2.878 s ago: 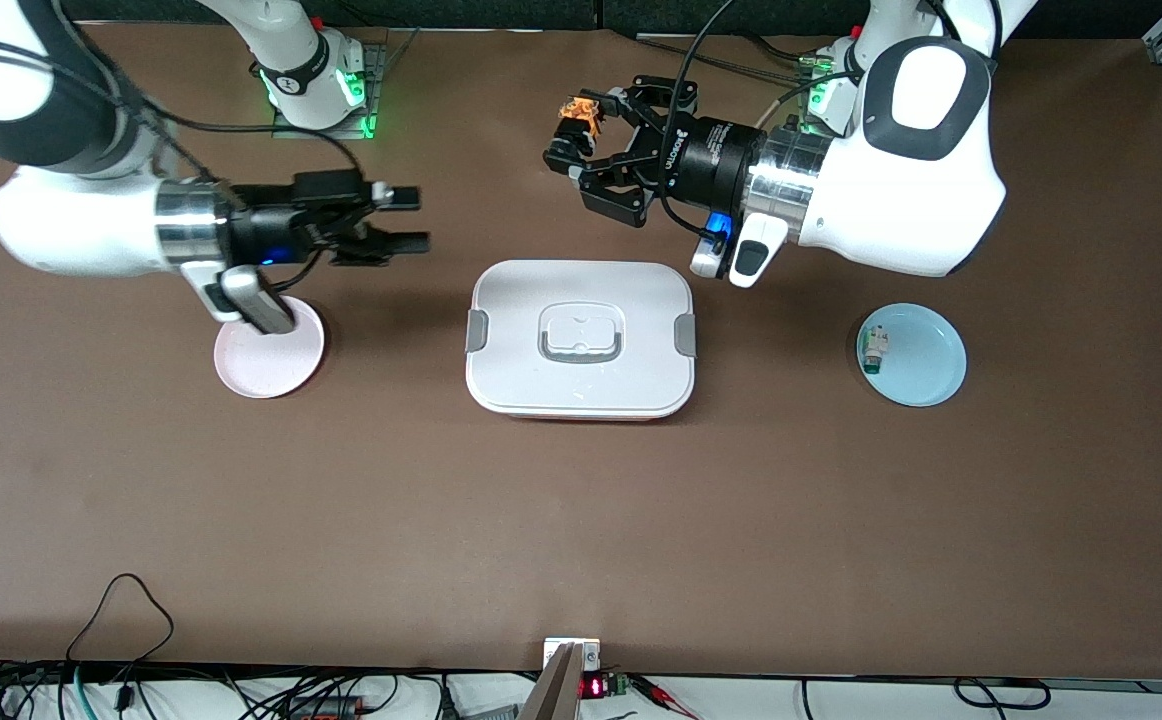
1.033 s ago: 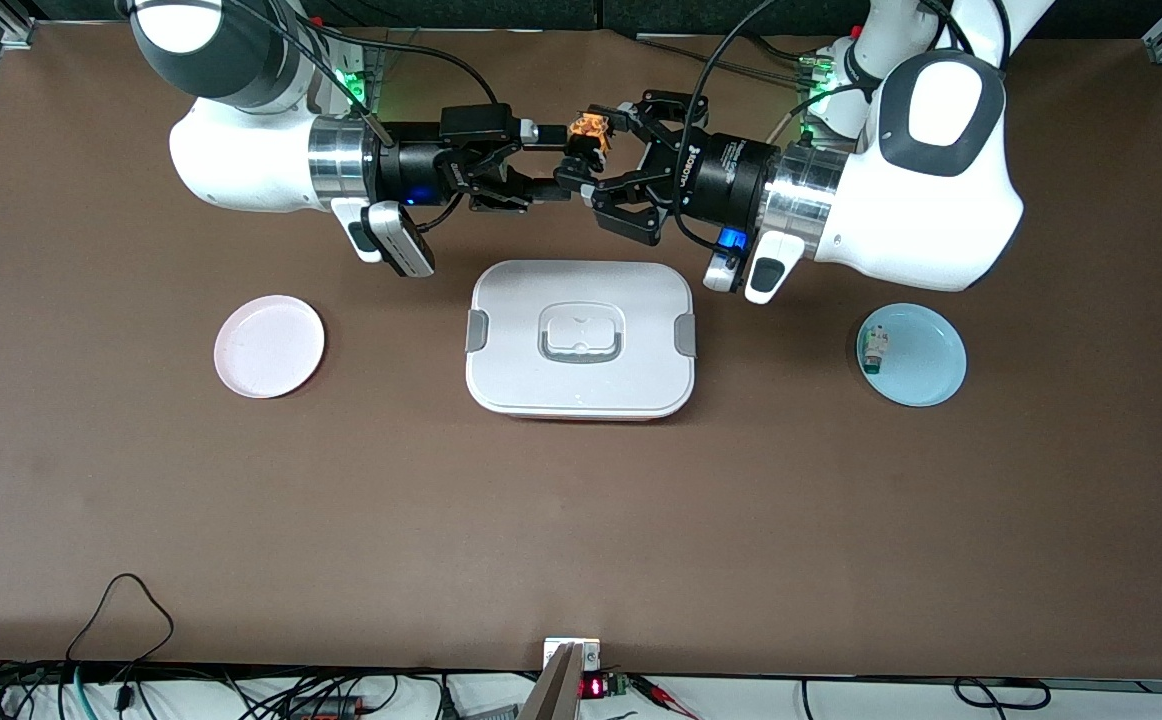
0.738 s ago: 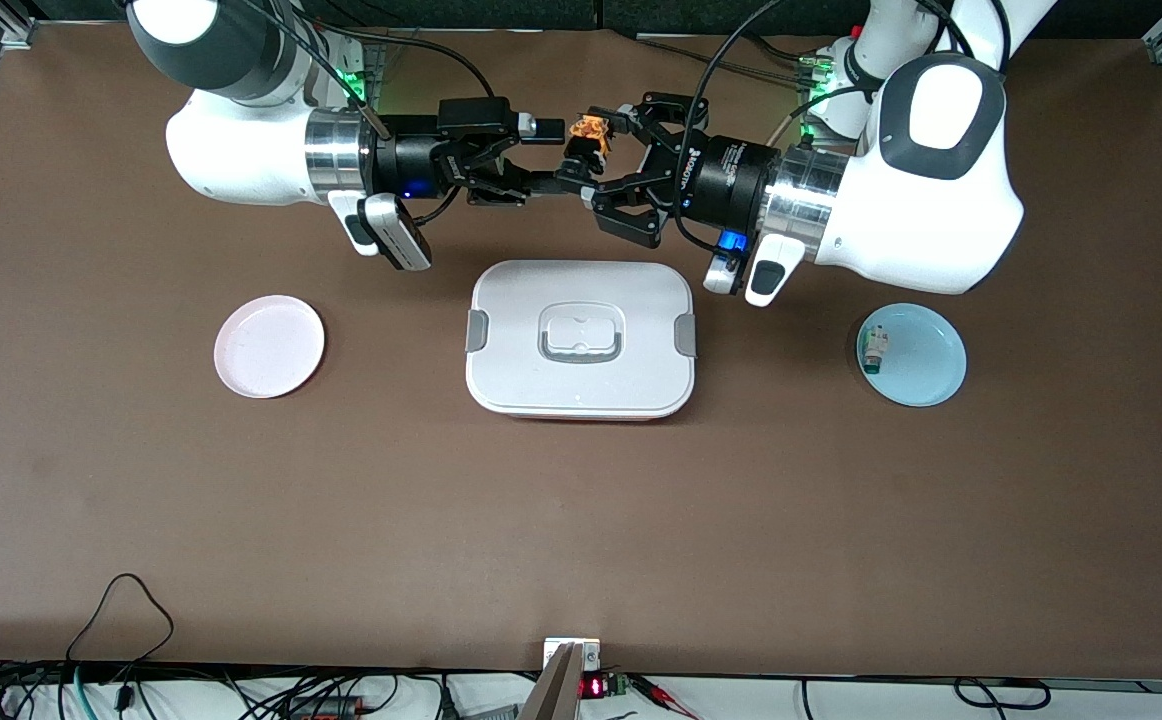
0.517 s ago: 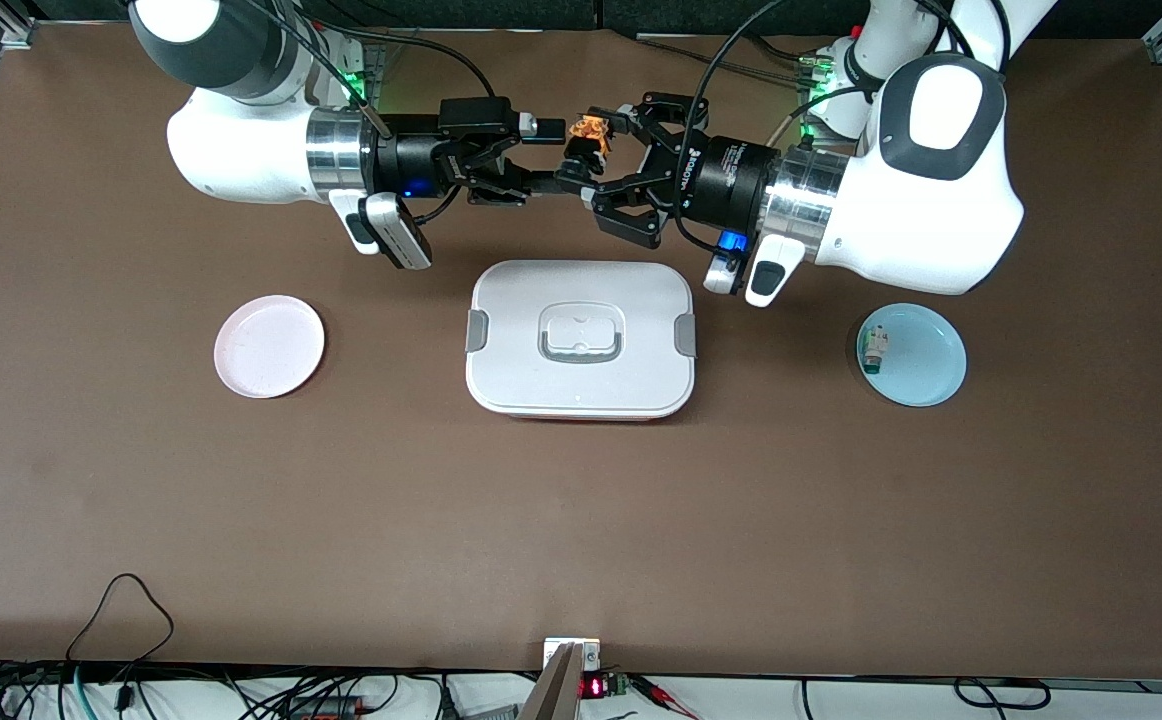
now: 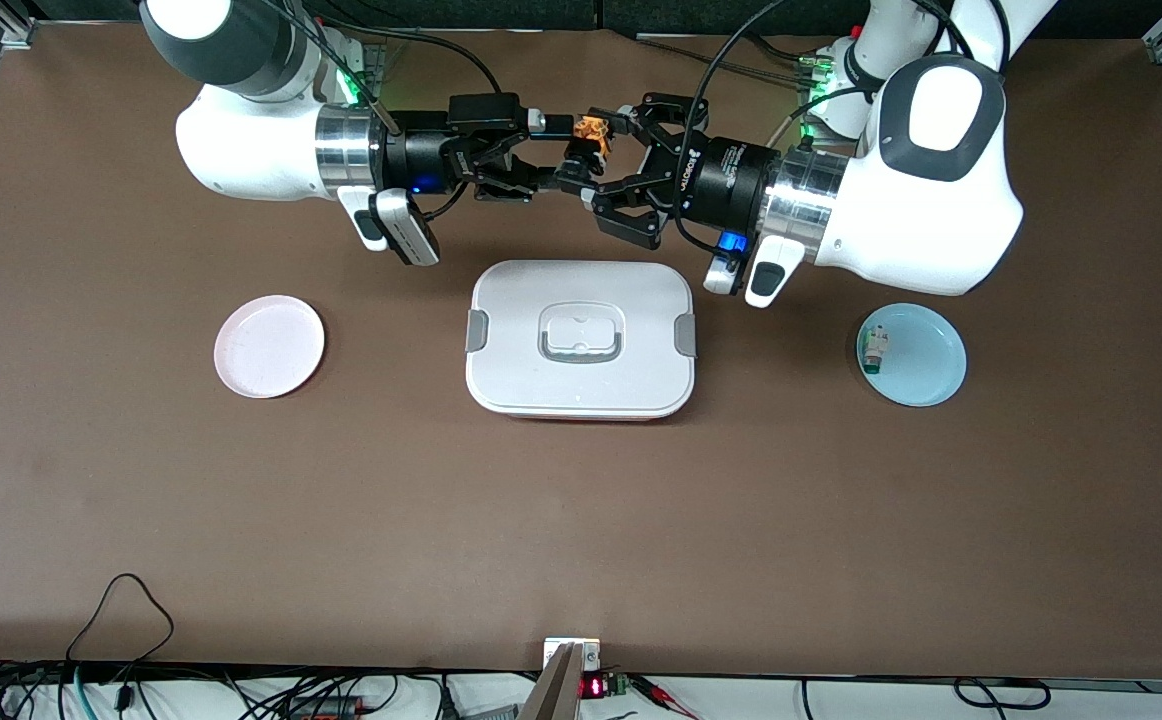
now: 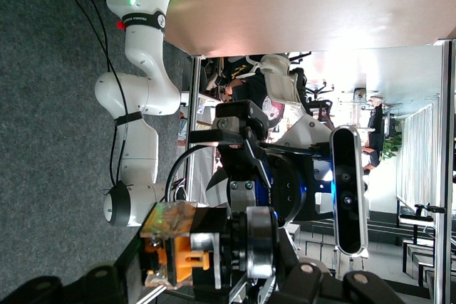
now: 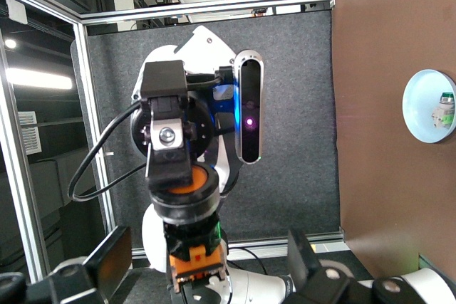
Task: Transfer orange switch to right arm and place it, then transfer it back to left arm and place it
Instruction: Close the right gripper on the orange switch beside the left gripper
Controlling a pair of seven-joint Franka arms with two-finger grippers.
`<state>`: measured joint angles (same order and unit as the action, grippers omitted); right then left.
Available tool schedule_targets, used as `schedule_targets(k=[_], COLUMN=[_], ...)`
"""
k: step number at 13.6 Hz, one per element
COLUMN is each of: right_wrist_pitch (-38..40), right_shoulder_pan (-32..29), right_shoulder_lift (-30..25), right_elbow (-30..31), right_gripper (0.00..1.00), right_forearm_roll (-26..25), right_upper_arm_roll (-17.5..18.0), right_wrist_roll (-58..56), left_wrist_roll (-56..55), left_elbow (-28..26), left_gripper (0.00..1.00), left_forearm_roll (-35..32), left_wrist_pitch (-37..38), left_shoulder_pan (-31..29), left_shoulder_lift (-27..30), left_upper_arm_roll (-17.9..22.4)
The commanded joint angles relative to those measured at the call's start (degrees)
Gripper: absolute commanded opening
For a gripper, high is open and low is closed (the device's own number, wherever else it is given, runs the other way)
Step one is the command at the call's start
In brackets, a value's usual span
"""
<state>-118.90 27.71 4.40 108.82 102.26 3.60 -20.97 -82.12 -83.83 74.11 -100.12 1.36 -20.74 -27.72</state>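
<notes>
white box (image 5: pixel 581 380), orange-capped black switch (image 5: pixel 589 129)

The table (image 5: pixel 581 520) was covered in a matt brown sheet with a faintly mottled finish. The box (image 5: pixel 581 338) looked like smooth white plastic with a soft sheen and grey plastic clips. The arms' shells were glossy white plastic with brushed silver metal wrist rings and matt black fingers. The orange switch (image 5: pixel 591 130) held there had a shiny orange plastic cap on a black body. The pink plate (image 5: pixel 269 346) and the blue plate (image 5: pixel 926 365) appeared smooth and semi-glossy.
</notes>
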Motion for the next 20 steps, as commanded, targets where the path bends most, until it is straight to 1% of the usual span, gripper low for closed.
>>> schedule_targets(k=[1,3,5,7,9,11,14,15,19,20], right_wrist_pitch=[-2.3,-2.2,-2.2,-2.2,-2.2,-2.2,-2.2,-2.2,-1.8,-1.8], right_shoulder_pan=[0.9,0.9,0.9,0.9,0.9,1.0,1.8,1.8,1.7,1.7], right_shoulder_lift=[-1.2,-1.2,-1.2,-1.2,-1.2,-0.7,0.4,0.7,1.0,1.0], right_elbow=[1.2,1.0,0.9,0.6,0.6,0.6,0.7,0.7,0.7,0.7], right_gripper=[0.96,0.95,0.93,0.91,0.91,0.91,0.91,0.91,0.91,0.89], right_forearm_roll=[2.2,3.1,5.9,6.3,6.4,6.5,11.8,12.9,13.1,13.1], right_upper_arm_roll=[-0.1,-0.1,-0.1,-0.1,-0.1,-0.1,-0.1,-0.1,-0.2,-0.2], right_wrist_roll=[-1.1,-1.1,-1.2,-1.2,-1.4,-4.7,-11.7,-13.7,-14.5,-14.5], left_wrist_roll=[-1.5,-1.5,-1.6,-1.6,-1.9,-1.9,-2.0,-2.0,-2.0,-2.0], left_elbow=[1.7,2.1,2.1,2.1,2.1,2.1,2.1,2.1,2.1,2.2], left_gripper=[0.08,0.08,0.08,0.08,0.08,0.08,0.08,0.08,0.08,0.08], left_forearm_roll=[1.1,1.1,1.2,1.2,1.1,1.1,1.2,1.2,1.2,1.2], left_wrist_pitch=[0.1,0.1,0.0,0.1,0.0,0.1,0.1,0.1,0.1,0.1], left_shoulder_pan=[0.0,0.0,0.0,0.0,0.0,0.0,0.0,0.0,0.0,0.0], left_shoulder_lift=[-0.9,-1.1,-1.2,-1.2,-1.2,-1.2,-1.2,-1.2,-1.5,-1.5], left_upper_arm_roll=[-0.2,-0.2,-0.2,-0.2,-0.2,-0.2,-0.2,-0.2,-0.2,-0.2])
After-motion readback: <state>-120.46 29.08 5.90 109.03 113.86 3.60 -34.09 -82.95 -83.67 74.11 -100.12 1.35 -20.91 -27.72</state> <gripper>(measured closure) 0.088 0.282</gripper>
